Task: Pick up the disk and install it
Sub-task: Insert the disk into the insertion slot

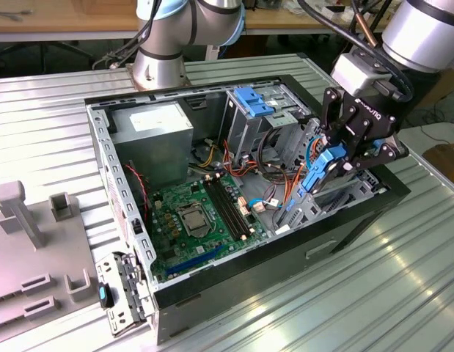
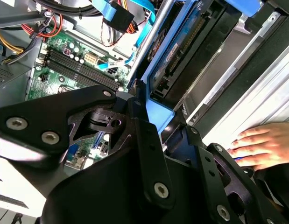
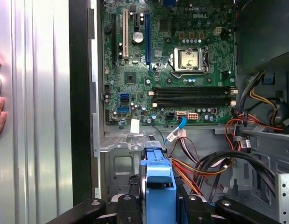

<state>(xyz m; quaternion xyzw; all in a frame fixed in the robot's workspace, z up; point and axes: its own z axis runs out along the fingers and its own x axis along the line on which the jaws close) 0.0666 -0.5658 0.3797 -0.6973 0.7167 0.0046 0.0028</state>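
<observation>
The disk (image 1: 320, 170), a dark drive in a bright blue carrier, hangs tilted over the drive bay at the open computer case's (image 1: 234, 282) end on the exterior view's right. My gripper (image 1: 342, 155) is shut on it from above. In the second wrist view the disk (image 2: 181, 51) slants down into the bay between the black fingers (image 2: 143, 122). In the first wrist view the disk's blue edge (image 3: 158, 179) sits between the fingers, above the metal bay floor (image 3: 117, 163), with the motherboard (image 3: 172, 60) beyond.
Orange, red and blue cables (image 1: 274, 183) lie beside the bay. A light-blue latch plate (image 1: 254, 99) tops the drive cage, and the power supply (image 1: 153, 132) is to its left on the exterior view. A person's hand (image 2: 263, 144) rests on the ribbed table by the case. Grey fixtures (image 1: 36, 242) stand at the exterior view's left.
</observation>
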